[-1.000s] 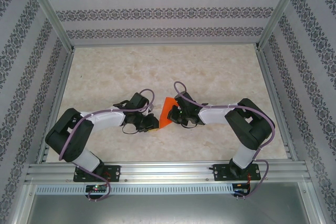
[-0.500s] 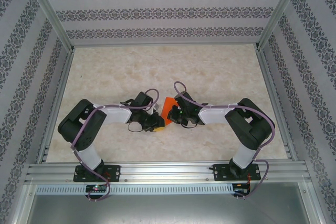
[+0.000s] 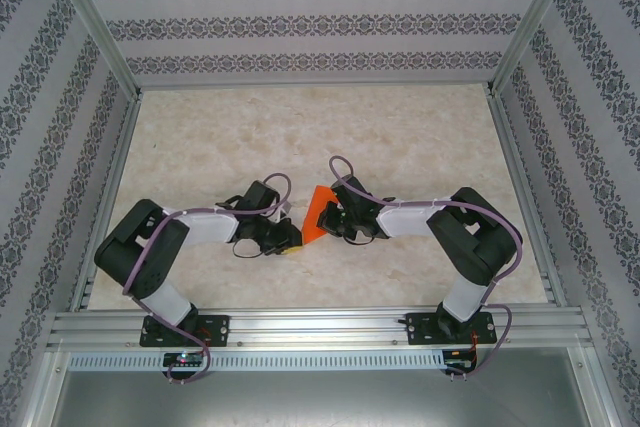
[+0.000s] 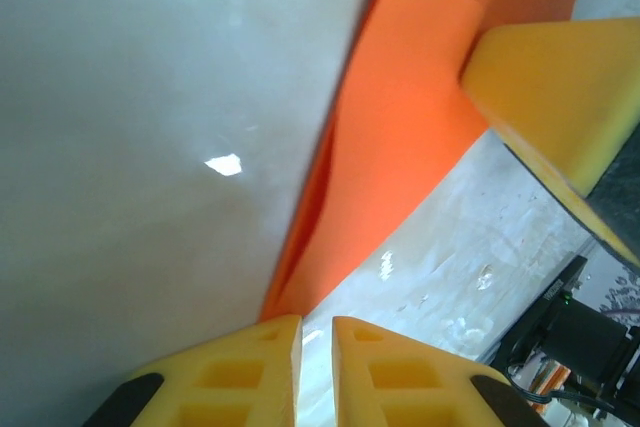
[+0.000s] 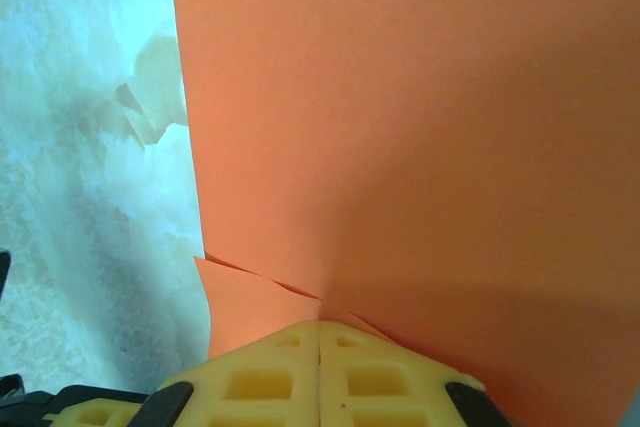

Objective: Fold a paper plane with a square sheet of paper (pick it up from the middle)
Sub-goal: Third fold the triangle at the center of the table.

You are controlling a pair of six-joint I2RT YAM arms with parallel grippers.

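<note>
Square sheet of paper (image 3: 318, 215), already partly folded, lies on the desk (image 3: 420, 137) in the overhead view. It sits toward the near edge and about midway between the side edges, caught between the two arms. The right gripper (image 3: 331, 222) reaches in from the right and the left gripper (image 3: 289, 237) from the left, so both meet at the sheet. This looks like a hold-and-crease stance: one claw steadies the paper against the desk while the other works an edge.

From the left wrist, the orange sheet (image 4: 400, 137) tapers down to a point right at the left gripper (image 4: 316, 332). Its jaws stand a sliver apart with desk showing through the gap. The paper's tip touches the rim of one pad, but whether it is nipped cannot be told. A yellow pad of the right gripper (image 4: 560, 97) presses on the sheet's far part.

From the right wrist, the right gripper (image 5: 320, 335) is fully closed on the paper (image 5: 420, 127). A small folded flap (image 5: 250, 297) pokes out just beside the pads. The firm pinch probably keeps the layers from slipping.
</note>
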